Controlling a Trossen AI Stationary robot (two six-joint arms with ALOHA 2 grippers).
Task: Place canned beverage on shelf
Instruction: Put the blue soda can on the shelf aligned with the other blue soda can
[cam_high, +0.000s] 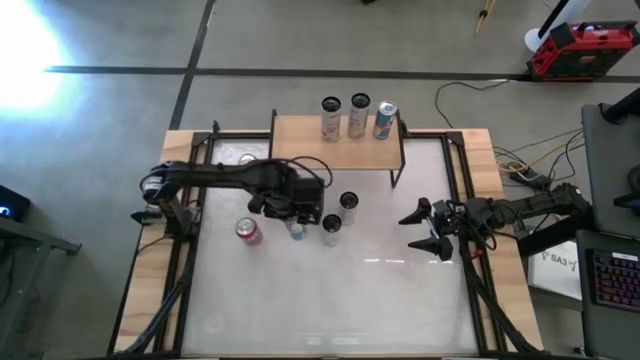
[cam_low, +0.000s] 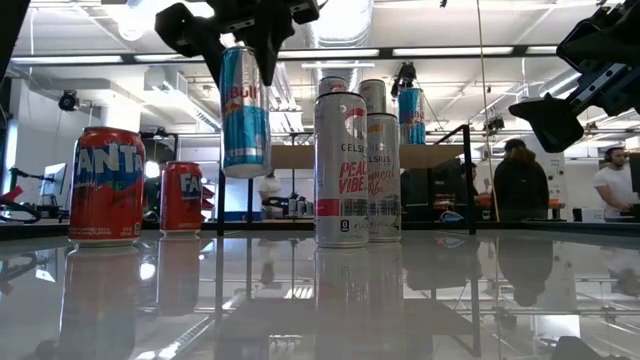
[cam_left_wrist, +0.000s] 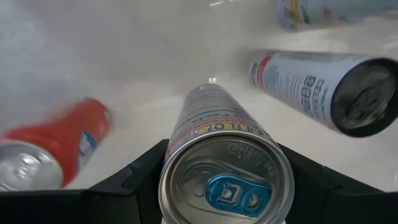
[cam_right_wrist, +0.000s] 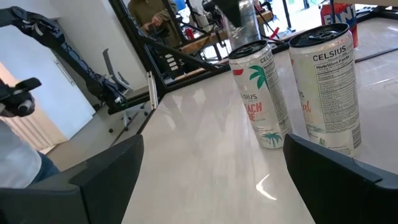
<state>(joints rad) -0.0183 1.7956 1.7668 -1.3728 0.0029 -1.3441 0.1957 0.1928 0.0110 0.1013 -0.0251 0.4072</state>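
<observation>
A shiny white table (cam_high: 330, 290) is seen in a big bright room. The tan wooden shelf (cam_high: 300, 148) stands at its far edge. The left gripper (cam_high: 296, 212) is clamped on a tall blue can (cam_low: 245, 110), held upright off the table. The right gripper (cam_high: 425, 228) is spread wide, holding nothing.

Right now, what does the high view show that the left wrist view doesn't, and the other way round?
Only the high view shows the shelf with three cans on it, and the open right gripper waiting at the table's right. Only the left wrist view shows the blue tab on the held can's lid. Both show the left gripper shut on that can, and a red can nearby.
</observation>
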